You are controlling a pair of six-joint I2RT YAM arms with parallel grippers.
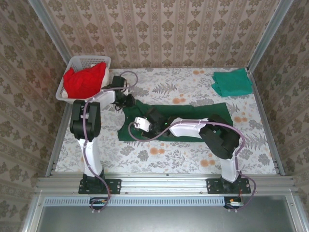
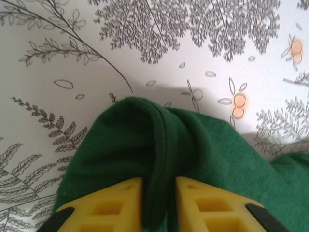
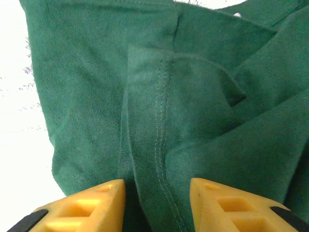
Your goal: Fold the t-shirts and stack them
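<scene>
Both grippers are on the dark green t-shirt (image 1: 193, 110), which lies spread across the middle of the table (image 1: 159, 155). I see my left gripper (image 2: 158, 184) closing on a raised fold at its edge. The right gripper (image 3: 157, 183) straddles a stitched hem with its fingers apart, and I cannot tell whether they grip it.

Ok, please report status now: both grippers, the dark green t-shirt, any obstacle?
Left gripper closing on a fold of dark green t-shirt. Right gripper astride its hem, grip unclear. Teal t-shirt and basket of red t-shirts lie apart.
</scene>
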